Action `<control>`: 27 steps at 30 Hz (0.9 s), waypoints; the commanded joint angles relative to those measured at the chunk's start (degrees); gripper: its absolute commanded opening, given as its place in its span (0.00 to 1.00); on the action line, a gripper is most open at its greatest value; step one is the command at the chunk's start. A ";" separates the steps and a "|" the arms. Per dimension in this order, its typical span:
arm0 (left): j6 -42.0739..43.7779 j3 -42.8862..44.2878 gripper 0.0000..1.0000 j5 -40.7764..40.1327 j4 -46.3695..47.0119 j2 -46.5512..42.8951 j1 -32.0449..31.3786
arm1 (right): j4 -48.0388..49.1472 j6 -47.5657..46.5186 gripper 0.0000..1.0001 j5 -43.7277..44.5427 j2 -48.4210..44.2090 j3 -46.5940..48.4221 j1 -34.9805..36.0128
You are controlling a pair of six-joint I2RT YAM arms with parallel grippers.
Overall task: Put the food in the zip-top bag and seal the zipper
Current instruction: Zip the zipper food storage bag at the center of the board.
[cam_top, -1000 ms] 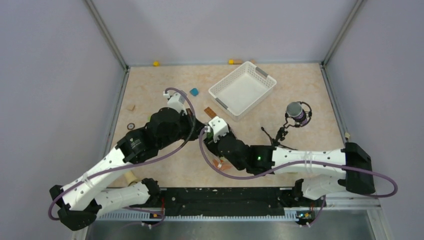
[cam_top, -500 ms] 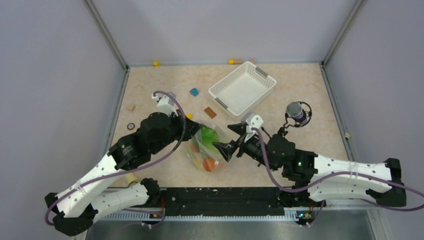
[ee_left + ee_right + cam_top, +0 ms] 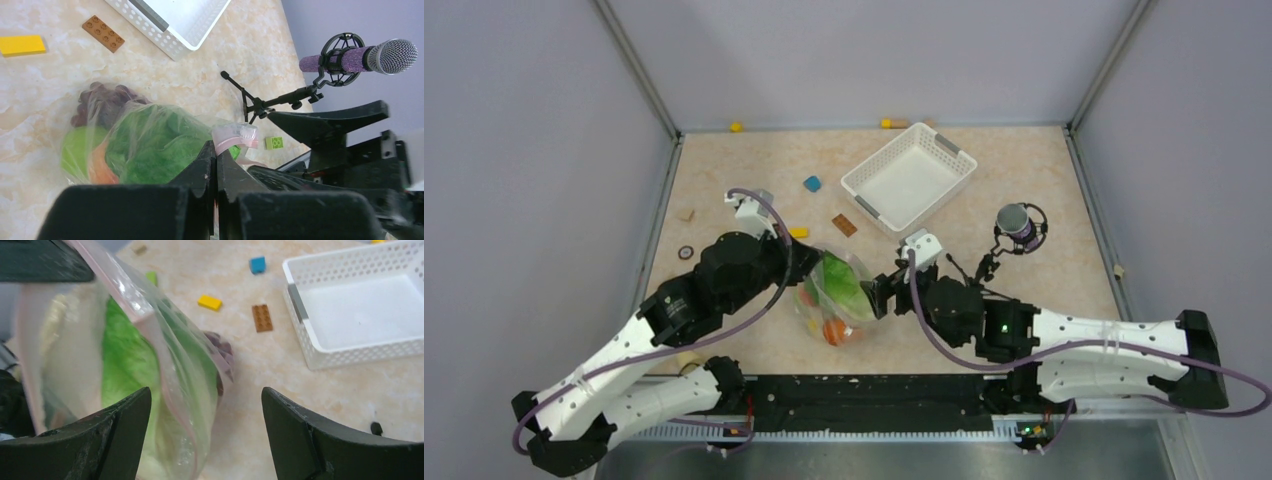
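1. The zip-top bag (image 3: 834,298) lies on the table (image 3: 724,170) in the lower middle of the overhead view, between the ends of the two arms, with the food inside it.
2. Through the clear plastic, the left wrist view shows the green lettuce (image 3: 155,145) in the middle and the dark grape bunch (image 3: 102,102) at the bag's upper left. A pale green piece (image 3: 76,147) and an orange piece (image 3: 100,170) sit at its lower left.
3. The left gripper (image 3: 216,150) has its fingers pressed together, pinching the pinkish zipper (image 3: 234,136) at one corner of the bag's mouth, in the lower middle of its wrist view.
4. The right gripper (image 3: 205,397) stands with its fingers wide apart and clamps nothing. In its wrist view the bag fills the left half, and the zipper edge runs from the upper left down between the fingers, nearer the left one. Whether the plastic touches that finger I cannot tell.
5. The white basket (image 3: 909,178) sits in the upper middle of the overhead view, well apart from the bag.
6. A brown block (image 3: 844,225) and a yellow block (image 3: 799,232) lie just above the bag, with a blue block (image 3: 812,183) higher up, left of the basket.
7. A microphone (image 3: 1019,225) on a small stand is to the right of the bag, and a green block (image 3: 274,142) lies near the stand's foot.
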 commanded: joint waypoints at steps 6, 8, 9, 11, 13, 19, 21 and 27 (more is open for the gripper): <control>2.78 -0.60 0.00 -3.00 2.26 -3.18 0.22 | -16.02 5.92 0.77 0.73 7.01 3.06 0.42; 3.11 -0.68 0.00 -3.72 1.94 -3.88 0.22 | -20.83 8.59 0.74 4.82 8.61 4.98 0.41; 3.15 -0.78 0.00 -4.33 1.74 -4.17 0.22 | -23.32 10.56 0.72 8.46 9.30 5.88 0.42; 3.25 -0.99 0.00 -5.09 1.38 -4.70 0.22 | -27.37 14.04 0.69 15.45 10.15 8.02 0.44; 3.35 -1.22 0.00 -5.16 1.14 -4.99 0.22 | -29.59 16.14 0.66 21.84 10.39 9.81 0.43; 3.85 -1.61 0.00 -4.49 0.69 -4.92 0.22 | -19.74 10.21 0.62 27.31 9.28 10.35 0.46; 3.88 -1.70 0.00 -4.15 0.70 -4.76 0.22 | -10.25 2.43 0.62 23.90 8.11 8.13 0.45; 3.92 -2.07 0.00 -3.66 0.90 -5.36 0.22 | -2.37 -1.90 0.59 9.67 8.45 6.63 0.34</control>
